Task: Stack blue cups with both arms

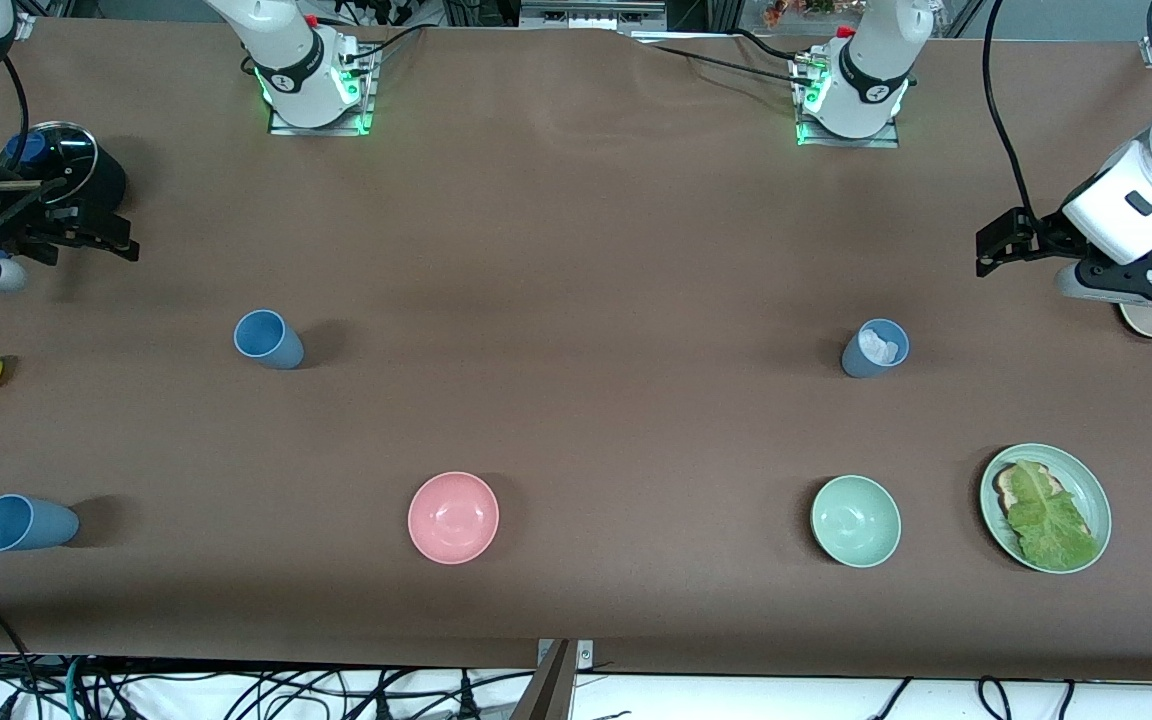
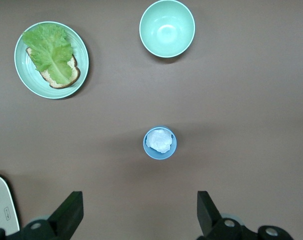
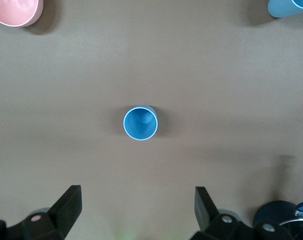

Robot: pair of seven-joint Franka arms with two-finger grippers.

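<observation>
Left wrist view showed the left gripper [image 2: 136, 217] with its fingers [image 2: 69, 212] spread wide and holding nothing, hovering near a grey-blue cup [image 2: 160, 143] that stood upright with a white wad inside. Right wrist view showed the right gripper [image 3: 136, 215] likewise spread and empty — poised near an upright sky-blue cup [image 3: 140, 123]. Taking the pink bowl [image 1: 453, 517] as landmark, the sky-blue cup [image 1: 268, 339] stood farther from the front camera, toward the right arm's end; the grey-blue cup [image 1: 875, 348] stood farther too, toward the left arm's end. A third blue cup [image 1: 24, 523] stood level with the bowl — near the right arm's table edge.
</observation>
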